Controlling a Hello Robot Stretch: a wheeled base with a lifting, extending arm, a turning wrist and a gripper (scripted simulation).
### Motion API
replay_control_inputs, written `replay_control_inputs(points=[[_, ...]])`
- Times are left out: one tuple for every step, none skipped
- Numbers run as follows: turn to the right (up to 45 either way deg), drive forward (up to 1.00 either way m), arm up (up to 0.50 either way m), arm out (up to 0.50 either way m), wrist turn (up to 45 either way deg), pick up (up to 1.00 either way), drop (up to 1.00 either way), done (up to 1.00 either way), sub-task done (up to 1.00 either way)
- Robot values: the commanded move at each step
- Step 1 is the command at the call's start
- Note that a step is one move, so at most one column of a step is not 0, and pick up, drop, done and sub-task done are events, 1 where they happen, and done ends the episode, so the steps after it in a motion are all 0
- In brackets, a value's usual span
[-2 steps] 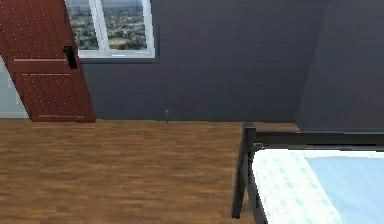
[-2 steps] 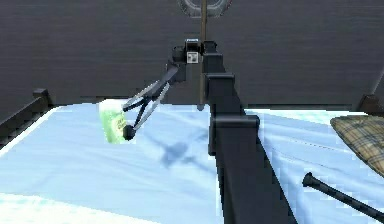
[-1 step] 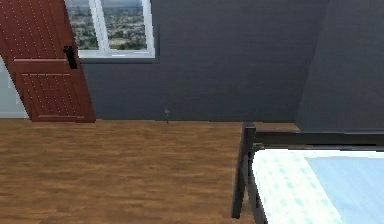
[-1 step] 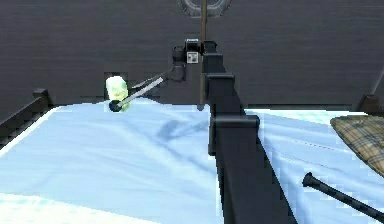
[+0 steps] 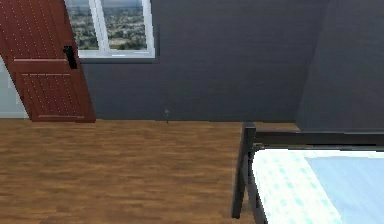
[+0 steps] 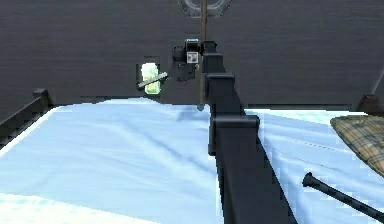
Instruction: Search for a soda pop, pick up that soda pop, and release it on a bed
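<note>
Arm side view: the arm [image 6: 235,130] reaches out across the bed [image 6: 110,150], its dark bar crossing the light blue sheet from the near edge toward the far edge. At the arm's far end the hand [image 6: 160,74] holds the soda pop [image 6: 152,82], seen as a small pale green-white cylinder with one thin finger lying across it. The soda pop hangs above the far edge of the bed, clear of the sheet, with the dark wall [image 6: 80,40] behind it. Whether the hand is set wide or narrow cannot be told. On the bed toward this view's right lies a checked brown pillow [image 6: 365,140], well apart from the soda pop. Nearer than the pillow, a thin dark rod [image 6: 340,195] with a knobbed end lies on the sheet just beside the arm. Dark frame posts stand at the bed's far corners, one at the left [image 6: 35,100] and one at the right [image 6: 372,100]. Forward view: the corner of the bed [image 5: 310,180] with its dark frame sits at lower right on the wooden floor [image 5: 120,170]. Across the floor from the bed, a red door [image 5: 45,60] with a black handle stands by a window [image 5: 112,28] in the grey-blue wall.
</note>
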Motion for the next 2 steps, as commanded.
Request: replay_control_inputs(points=[[0.0,0.0,0.0,0.0,30.0,0.0,0.0,0.0,0.0],[0.0,0.0,-0.02,0.0,0.0,0.0,0.0,0.0,0.0]])
